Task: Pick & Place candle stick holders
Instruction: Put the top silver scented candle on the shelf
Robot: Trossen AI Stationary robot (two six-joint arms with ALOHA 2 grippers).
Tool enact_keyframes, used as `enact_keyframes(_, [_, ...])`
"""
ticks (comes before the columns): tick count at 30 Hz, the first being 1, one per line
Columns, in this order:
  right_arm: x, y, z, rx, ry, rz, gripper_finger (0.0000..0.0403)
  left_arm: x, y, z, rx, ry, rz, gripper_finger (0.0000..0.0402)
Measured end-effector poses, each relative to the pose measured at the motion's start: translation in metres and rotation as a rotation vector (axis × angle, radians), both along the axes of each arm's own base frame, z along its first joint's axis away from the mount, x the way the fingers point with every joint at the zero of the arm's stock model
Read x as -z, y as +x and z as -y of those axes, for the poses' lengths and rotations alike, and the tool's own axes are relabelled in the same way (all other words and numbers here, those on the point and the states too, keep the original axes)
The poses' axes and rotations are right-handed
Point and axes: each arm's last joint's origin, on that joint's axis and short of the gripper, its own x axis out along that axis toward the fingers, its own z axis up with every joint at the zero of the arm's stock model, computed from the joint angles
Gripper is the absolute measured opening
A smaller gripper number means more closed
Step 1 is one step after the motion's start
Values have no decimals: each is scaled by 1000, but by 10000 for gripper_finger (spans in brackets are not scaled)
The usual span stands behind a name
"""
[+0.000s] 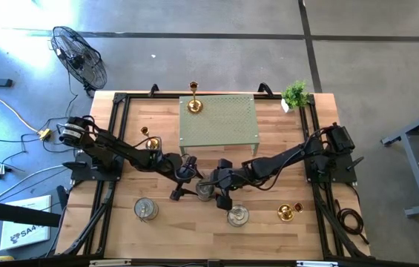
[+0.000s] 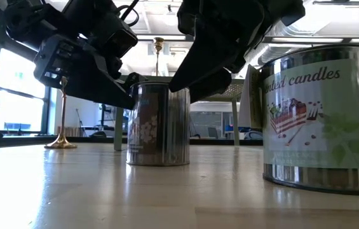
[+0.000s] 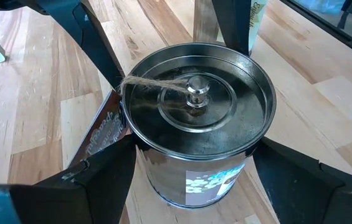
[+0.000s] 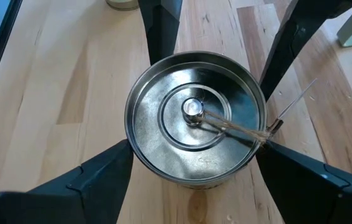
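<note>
Where the tin stands: the tin (image 1: 206,191) is upright at mid-table, just in front of the green stand (image 1: 219,119), with both arms meeting over it.
Left gripper: we find the left gripper (image 3: 194,171) partly closed, one finger on each side of the tin wall; nothing is lifted, and we cannot tell whether the pads touch.
Right gripper: the right gripper (image 4: 191,165) is spread wide and set facing the left one, astride the same tin and not clamped on it.
Handling, our judgement: metal or silvered wall, stiff and smooth, so likely slippery under the pads. It looks moderately heavy if filled. The lid (image 3: 197,99) appears loose-fitting and could lift off.
Where to take hold: we advise the bare side wall below the rim, clear of the paper tag (image 3: 104,134). The knob (image 3: 195,90) and twine (image 3: 154,84) are poor holds.
Risk: two grippers on one tin may foul each other.
High view only: shows the other holders, well apart, namely two more tins (image 1: 146,209) and three gold sticks (image 1: 193,104).
Low view only: shows the base flat on the table (image 2: 71,191).
Wrist views only: show the lid detail and the fingers' spacing about the wall.
</note>
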Motion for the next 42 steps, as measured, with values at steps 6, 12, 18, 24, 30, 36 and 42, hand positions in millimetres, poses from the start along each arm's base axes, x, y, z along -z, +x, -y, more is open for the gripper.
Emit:
enact_keyframes(6, [0, 1, 2, 22, -2, 4, 323, 0, 0, 0, -5, 2, 2, 305])
enact_keyframes(12, [0, 1, 2, 45, 19, 2, 323, 0, 0, 0, -6, 1, 0, 305])
enact_keyframes(18, [0, 1, 3, 44, 36, -1, 323, 0, 0, 0, -8, -1, 0, 305])
enact_keyframes(24, [0, 1, 3, 41, 35, 0, 324, 0, 0, 0, -9, -2, 0, 305])
enact_keyframes(30, [11, 7, 5, 35, 80, -9, 324, 0, 0, 0, -1, -2, -6, 305])
enact_keyframes(36, [13, 9, 6, 18, 95, -5, 325, 0, 0, 0, 7, -7, -7, 305])
enact_keyframes(42, [13, 9, 7, 18, 87, -1, 325, 0, 0, 0, 7, -8, -7, 305])
